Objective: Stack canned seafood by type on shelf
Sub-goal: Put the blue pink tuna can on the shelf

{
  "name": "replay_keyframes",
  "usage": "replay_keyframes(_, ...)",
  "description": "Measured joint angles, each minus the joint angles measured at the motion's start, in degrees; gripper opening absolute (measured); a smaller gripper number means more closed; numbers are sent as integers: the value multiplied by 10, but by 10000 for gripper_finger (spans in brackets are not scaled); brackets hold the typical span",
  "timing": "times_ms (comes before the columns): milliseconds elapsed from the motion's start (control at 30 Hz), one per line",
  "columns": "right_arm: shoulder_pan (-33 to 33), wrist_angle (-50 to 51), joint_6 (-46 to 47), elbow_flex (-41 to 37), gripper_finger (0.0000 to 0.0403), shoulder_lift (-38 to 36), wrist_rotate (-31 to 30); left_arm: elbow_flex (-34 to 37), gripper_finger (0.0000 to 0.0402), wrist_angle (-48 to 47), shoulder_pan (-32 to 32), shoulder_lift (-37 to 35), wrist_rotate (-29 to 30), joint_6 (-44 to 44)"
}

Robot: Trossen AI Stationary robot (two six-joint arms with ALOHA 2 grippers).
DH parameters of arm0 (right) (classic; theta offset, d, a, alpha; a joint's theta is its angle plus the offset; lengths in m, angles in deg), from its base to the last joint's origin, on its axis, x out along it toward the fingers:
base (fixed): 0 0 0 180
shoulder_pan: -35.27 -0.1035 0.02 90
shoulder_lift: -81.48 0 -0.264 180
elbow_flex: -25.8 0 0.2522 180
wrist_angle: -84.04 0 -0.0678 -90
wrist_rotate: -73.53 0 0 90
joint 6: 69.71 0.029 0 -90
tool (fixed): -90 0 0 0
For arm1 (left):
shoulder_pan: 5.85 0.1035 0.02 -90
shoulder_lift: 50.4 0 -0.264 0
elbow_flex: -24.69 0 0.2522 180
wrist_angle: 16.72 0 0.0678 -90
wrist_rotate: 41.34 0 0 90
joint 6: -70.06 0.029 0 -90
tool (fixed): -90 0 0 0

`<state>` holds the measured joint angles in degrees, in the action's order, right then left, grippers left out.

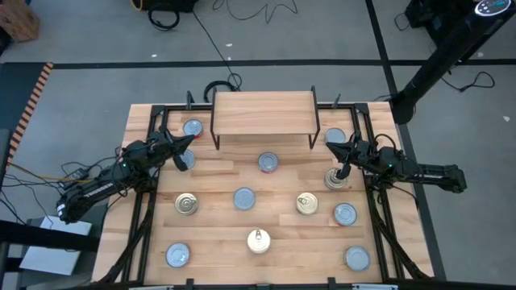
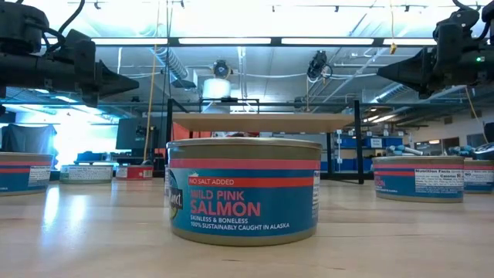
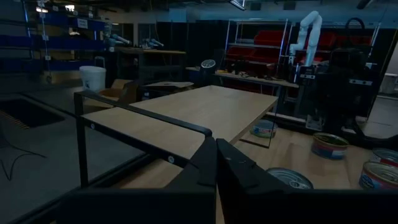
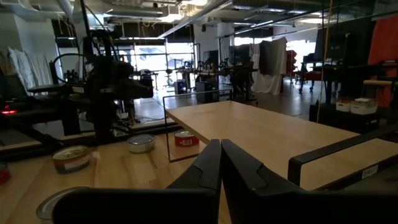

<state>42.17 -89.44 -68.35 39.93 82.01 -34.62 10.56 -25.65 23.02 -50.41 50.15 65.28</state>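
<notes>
The shelf (image 1: 262,113), a light-wood board on thin black legs, stands at the table's far middle. Several canned seafood tins stand upright on the slatted tabletop, among them a gold-topped one (image 1: 258,241), a silver one (image 1: 243,198) and a red-sided one (image 1: 268,162). In the low view a blue salmon tin (image 2: 243,189) stands nearest. My left gripper (image 1: 192,138) hovers shut by the shelf's left end, above a tin (image 1: 184,159). My right gripper (image 1: 329,145) hovers shut by the shelf's right end, close to another tin (image 1: 335,179). Both point level toward the shelf (image 3: 205,109) (image 4: 267,134).
A black metal frame (image 1: 153,113) runs along the table's far and side edges. More tins stand at the far left (image 1: 192,127), far right (image 1: 334,137) and near corners (image 1: 177,255) (image 1: 357,258). Bare wood lies between the tins in the middle.
</notes>
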Motion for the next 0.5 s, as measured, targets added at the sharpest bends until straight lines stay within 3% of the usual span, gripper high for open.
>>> replay_keyframes(500, 0, -10, 49, 0, 23, 0, 0, 0, 4, 0, 0, 0, 0, 0)
